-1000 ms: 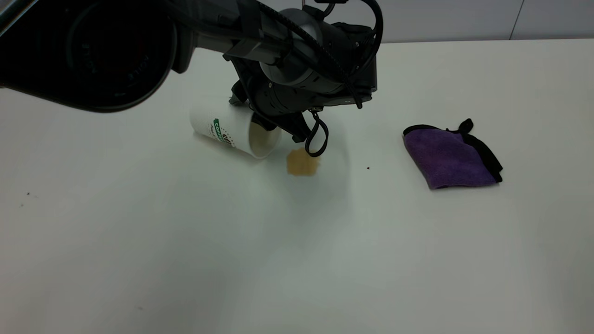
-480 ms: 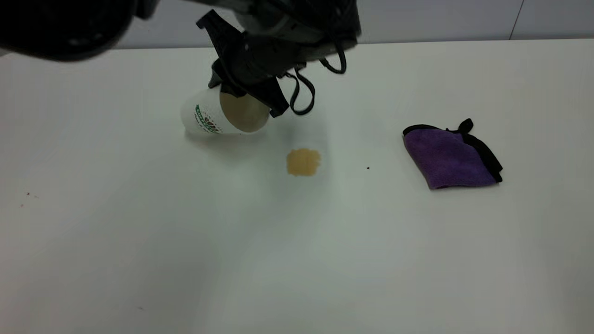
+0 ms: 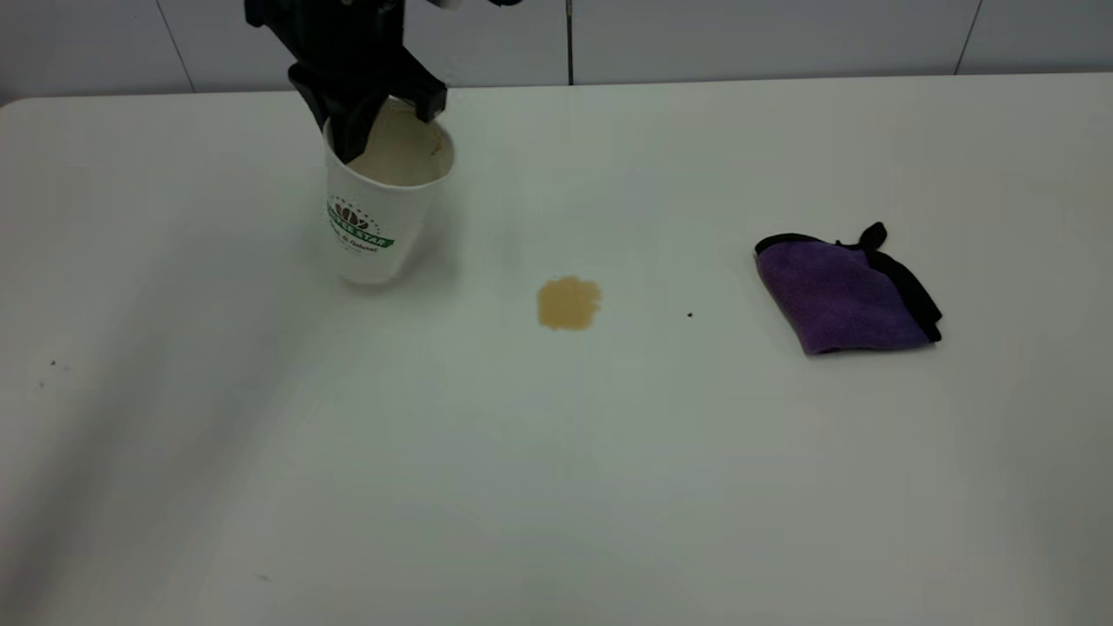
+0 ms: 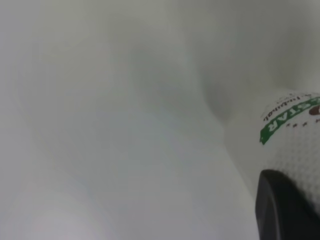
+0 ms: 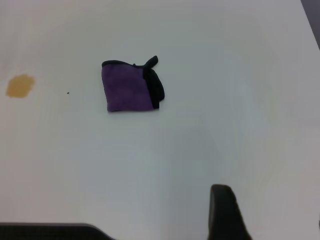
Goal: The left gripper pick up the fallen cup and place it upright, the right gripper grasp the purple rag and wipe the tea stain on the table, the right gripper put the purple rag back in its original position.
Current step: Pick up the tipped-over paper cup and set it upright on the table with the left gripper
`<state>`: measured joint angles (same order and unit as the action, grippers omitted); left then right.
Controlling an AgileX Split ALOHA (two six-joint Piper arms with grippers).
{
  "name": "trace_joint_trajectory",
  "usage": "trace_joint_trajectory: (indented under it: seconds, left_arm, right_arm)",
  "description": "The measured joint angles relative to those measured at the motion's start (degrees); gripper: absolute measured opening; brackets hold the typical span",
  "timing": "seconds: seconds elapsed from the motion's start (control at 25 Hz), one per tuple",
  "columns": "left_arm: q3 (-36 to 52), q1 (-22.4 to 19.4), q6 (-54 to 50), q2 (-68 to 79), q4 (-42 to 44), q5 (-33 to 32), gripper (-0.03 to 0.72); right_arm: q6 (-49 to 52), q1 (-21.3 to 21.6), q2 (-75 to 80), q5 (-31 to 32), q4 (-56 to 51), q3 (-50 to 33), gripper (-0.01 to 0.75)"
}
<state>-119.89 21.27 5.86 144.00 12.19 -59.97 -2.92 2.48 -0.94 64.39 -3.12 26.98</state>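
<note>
The left gripper is reaching down from above with its jaws closed on the rim of the cup, one finger sitting inside the mouth and one outside. In the left wrist view a black finger is pressing against the dimpled white wall of the cup. The cup is standing upright near the far left of the table, its base appearing to rest on the surface, its green banner facing the camera and its cream inside showing.

Open white tabletop is lying all around it. The tea stain, a small roundish tan blotch, is sitting well apart from the cup toward the middle, with a tiny dark speck between it and the purple rag. The rag is lying folded and flat toward the right side, fuzzy purple cloth with black edging and a black loop sticking up.

The right gripper is hanging above the table on the near side of the rag; both black fingers are showing, and its jaws are standing part open.

A pale panelled wall is running behind the table's far edge.
</note>
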Motion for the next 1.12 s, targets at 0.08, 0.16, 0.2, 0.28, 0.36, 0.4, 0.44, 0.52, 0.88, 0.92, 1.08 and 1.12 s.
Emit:
trace_joint_trajectory:
  seconds: [0.08, 0.16, 0.2, 0.28, 0.36, 0.4, 0.44, 0.52, 0.88, 0.92, 1.08, 1.12]
  left_arm:
    - [0.0, -2.73, 5.67, 0.0, -5.5, 0.88, -0.027]
    - [0.0, -5.53, 10.46, 0.0, -10.54, 1.94, -0.027]
    - [0.0, -6.81, 12.14, 0.0, -12.19, 2.69, -0.027]
    - [0.0, -8.8, 15.59, 0.0, -15.86, 3.69, -0.027]
    - [0.0, -10.18, 17.79, 0.0, -17.93, 4.16, -0.027]
    - [0.0, -10.64, 18.85, 0.05, -18.59, 4.31, -0.027]
    - [0.0, -10.93, 19.82, 0.12, -18.96, 4.52, -0.027]
    - [0.0, -11.04, 21.56, 0.37, -19.43, 5.29, -0.027]
    - [0.0, -10.94, 24.33, 3.25, -22.11, 6.72, -0.024]
    - [0.0, -10.94, 24.39, 3.3, -22.16, 6.72, -0.022]
    - [0.0, -10.94, 24.31, 3.36, -22.16, 6.76, -0.009]
    - [0.0, -10.94, 24.2, 3.36, -22.16, 6.76, 0.0]
  right_arm:
    - [0.0, 0.0, 0.0, 0.0, 0.0, 0.0, 0.48]
    - [0.0, 0.0, 0.0, 0.0, 0.0, 0.0, 0.48]
    - [0.0, 0.0, 0.0, 0.0, 0.0, 0.0, 0.48]
    - [0.0, 0.0, 0.0, 0.0, 0.0, 0.0, 0.48]
    - [0.0, 0.0, 0.0, 0.0, 0.0, 0.0, 0.48]
    - [0.0, 0.0, 0.0, 0.0, 0.0, 0.0, 0.48]
    - [0.0, 0.0, 0.0, 0.0, 0.0, 0.0, 0.48]
    - [0.0, 0.0, 0.0, 0.0, 0.0, 0.0, 0.48]
    - [0.0, 0.0, 0.0, 0.0, 0.0, 0.0, 0.48]
    - [0.0, 0.0, 0.0, 0.0, 0.0, 0.0, 0.48]
    - [0.0, 0.0, 0.0, 0.0, 0.0, 0.0, 0.48]
    - [0.0, 0.0, 0.0, 0.0, 0.0, 0.0, 0.48]
